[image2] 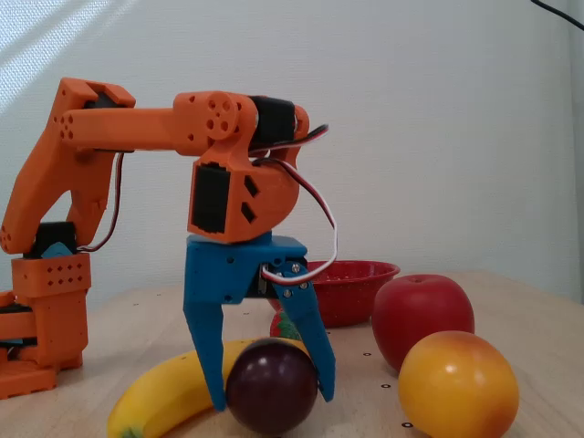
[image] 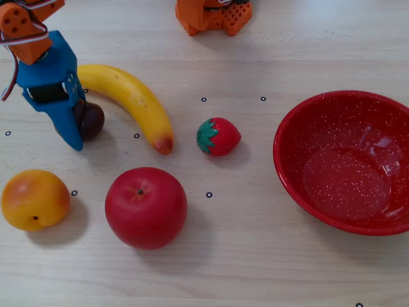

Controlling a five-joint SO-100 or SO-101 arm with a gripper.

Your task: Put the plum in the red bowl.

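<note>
The plum is a small glossy dark purple fruit at the left, beside the banana. In a fixed view it sits low at the table between the two blue fingers. My gripper points straight down over it, and its jaws press the plum's two sides. The red speckled bowl stands empty at the far right, well apart from the gripper. From the side it shows behind the gripper.
A yellow banana lies right next to the plum. A strawberry sits mid-table, a big red apple in front, and an orange fruit front left. The orange arm base is at the back.
</note>
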